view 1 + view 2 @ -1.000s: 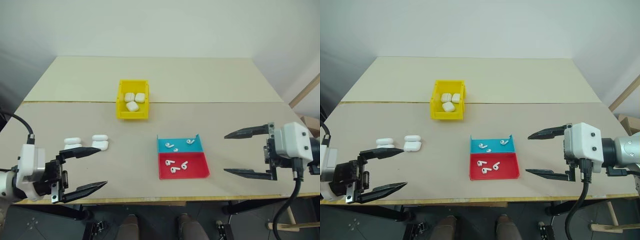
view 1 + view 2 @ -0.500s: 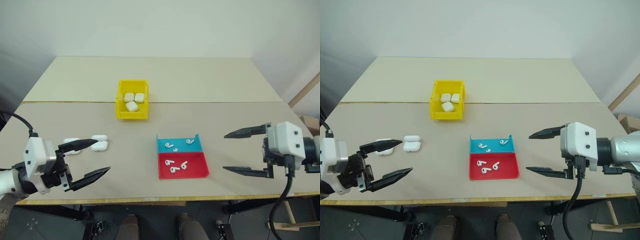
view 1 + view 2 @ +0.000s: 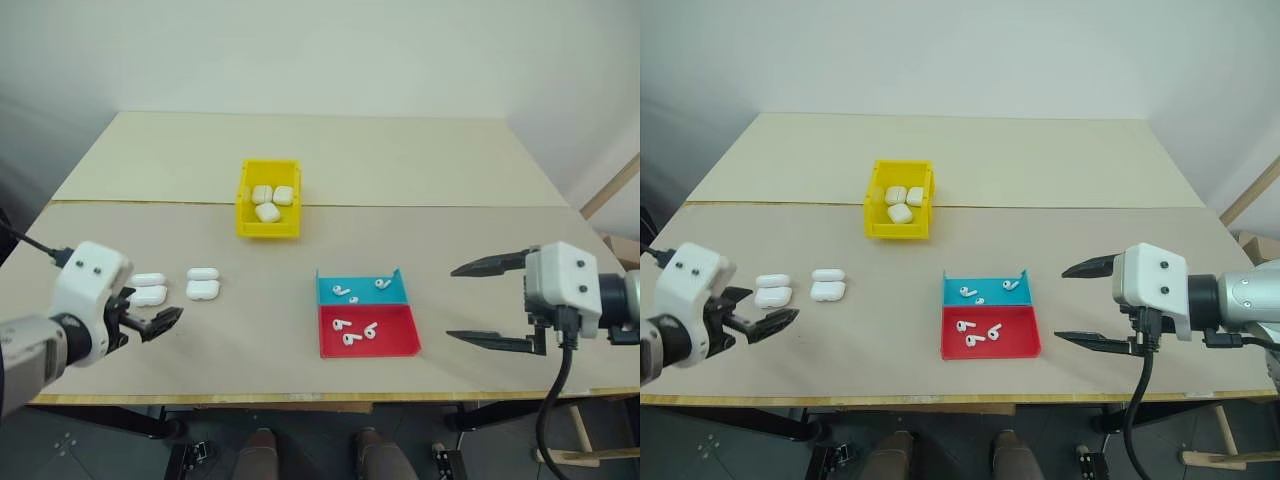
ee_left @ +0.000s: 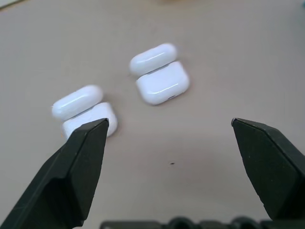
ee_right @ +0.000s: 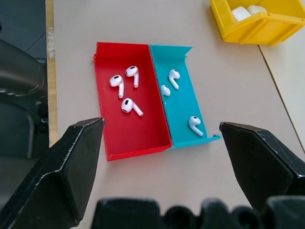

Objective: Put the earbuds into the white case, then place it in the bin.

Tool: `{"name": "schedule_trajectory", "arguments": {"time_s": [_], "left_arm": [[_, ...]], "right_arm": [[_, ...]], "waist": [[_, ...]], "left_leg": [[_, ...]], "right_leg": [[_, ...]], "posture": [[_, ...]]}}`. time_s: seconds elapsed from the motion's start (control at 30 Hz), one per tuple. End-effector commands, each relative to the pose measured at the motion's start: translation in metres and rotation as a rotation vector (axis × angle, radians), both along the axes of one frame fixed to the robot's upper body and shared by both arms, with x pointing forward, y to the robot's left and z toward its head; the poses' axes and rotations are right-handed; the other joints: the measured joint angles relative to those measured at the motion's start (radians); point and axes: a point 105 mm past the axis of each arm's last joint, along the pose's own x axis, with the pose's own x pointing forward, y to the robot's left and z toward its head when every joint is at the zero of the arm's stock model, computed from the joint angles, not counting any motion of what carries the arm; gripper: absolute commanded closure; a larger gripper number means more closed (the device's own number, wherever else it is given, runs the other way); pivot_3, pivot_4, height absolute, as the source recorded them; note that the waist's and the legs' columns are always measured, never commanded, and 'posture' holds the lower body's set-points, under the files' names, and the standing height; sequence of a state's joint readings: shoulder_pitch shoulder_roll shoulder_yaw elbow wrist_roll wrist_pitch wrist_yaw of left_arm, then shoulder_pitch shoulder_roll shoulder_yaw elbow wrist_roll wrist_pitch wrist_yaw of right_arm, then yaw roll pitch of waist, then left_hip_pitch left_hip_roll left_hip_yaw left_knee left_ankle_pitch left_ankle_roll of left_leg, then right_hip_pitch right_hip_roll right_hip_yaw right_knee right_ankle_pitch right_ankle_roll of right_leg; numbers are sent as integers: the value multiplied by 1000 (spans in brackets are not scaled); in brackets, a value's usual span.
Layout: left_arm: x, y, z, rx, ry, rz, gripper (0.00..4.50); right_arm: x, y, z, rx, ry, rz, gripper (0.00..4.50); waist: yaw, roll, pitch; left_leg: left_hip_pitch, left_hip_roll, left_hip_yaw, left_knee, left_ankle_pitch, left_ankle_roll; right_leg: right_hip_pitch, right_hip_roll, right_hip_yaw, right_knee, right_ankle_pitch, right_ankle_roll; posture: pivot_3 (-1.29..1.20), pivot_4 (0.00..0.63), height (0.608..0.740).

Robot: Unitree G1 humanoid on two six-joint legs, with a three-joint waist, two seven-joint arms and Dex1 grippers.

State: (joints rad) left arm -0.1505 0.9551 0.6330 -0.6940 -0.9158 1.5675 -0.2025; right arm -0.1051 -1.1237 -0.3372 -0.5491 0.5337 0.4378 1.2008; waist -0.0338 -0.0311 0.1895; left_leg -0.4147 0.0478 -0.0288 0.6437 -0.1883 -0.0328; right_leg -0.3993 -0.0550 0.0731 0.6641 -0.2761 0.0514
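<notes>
We see the left hand (image 4: 169, 138) spread, aimed at two open white cases (image 3: 202, 284) near the tabletop's left edge; the right hand (image 3: 492, 303), also spread, hovers beside the trays holding earbuds (image 5: 125, 86). The bin (image 3: 243, 222) sits mid-tabletop. We judge picking a case comes next.

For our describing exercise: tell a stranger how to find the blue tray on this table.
Start at the yellow bin near the table's middle, then come toward the robot and to its right. Two shallow trays touch there; the blue tray, farther from the robot than the red tray, holds three earbuds.
</notes>
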Motion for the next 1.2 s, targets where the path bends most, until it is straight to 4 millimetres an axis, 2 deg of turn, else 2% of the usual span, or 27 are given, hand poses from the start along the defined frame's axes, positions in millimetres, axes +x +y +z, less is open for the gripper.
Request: {"name": "schedule_trajectory", "arguments": {"time_s": [0.03, 0.23, 0.47, 0.63, 0.77, 1.0, 1.2], "left_arm": [[10, 17, -2, 5, 80, 103, 0], [33, 38, 3, -71, 207, 240, 0], [47, 46, 9, -147, 353, 357, 0], [59, 55, 17, -133, 393, 479, 0], [67, 51, 20, -189, 445, 509, 0], [72, 46, 6, -184, 539, 542, 0], [77, 46, 5, -176, 555, 574, 0]], "right_arm": [[0, 7, 5, 15, -24, 14, 9], [3, 13, -4, 27, -16, 5, 9], [-5, 14, -12, 33, 8, -35, 9], [-9, 14, -18, 37, 25, -63, 9], [-10, 13, -19, 48, 34, -81, 9], [-8, 14, -22, 66, 28, -122, 9], [-11, 15, -26, 72, 43, -145, 9]], "waist": [[-6, 0, 0], [-6, 0, 0], [7, -1, 0], [15, -2, -1], [19, -3, -1], [18, -3, -1], [20, -4, -2]], "left_leg": [[0, 0, 0, 0, 0, 0], [-1, 0, 0, -1, 0, 0], [-5, -2, -1, -1, 0, 0], [-6, -3, -2, -1, 0, -1], [-6, -4, -2, -1, 1, -2], [-6, -4, -2, -1, 1, -3], [-7, -5, -3, -1, 2, -4]], "right_leg": [[0, 0, 0, 0, 0, 0], [-2, 0, 0, 0, 3, -5], [-5, -3, 0, 1, 3, -5], [-5, -3, -1, 1, 3, -6], [-5, -3, -1, 0, 4, -5], [-5, -4, -1, 0, 4, -5], [-5, -4, -2, 0, 4, -5]], "posture": [[0, 150, 740], [0, 150, 740], [0, 150, 740], [0, 150, 740], [0, 150, 740], [0, 150, 740], [0, 150, 740]]}}
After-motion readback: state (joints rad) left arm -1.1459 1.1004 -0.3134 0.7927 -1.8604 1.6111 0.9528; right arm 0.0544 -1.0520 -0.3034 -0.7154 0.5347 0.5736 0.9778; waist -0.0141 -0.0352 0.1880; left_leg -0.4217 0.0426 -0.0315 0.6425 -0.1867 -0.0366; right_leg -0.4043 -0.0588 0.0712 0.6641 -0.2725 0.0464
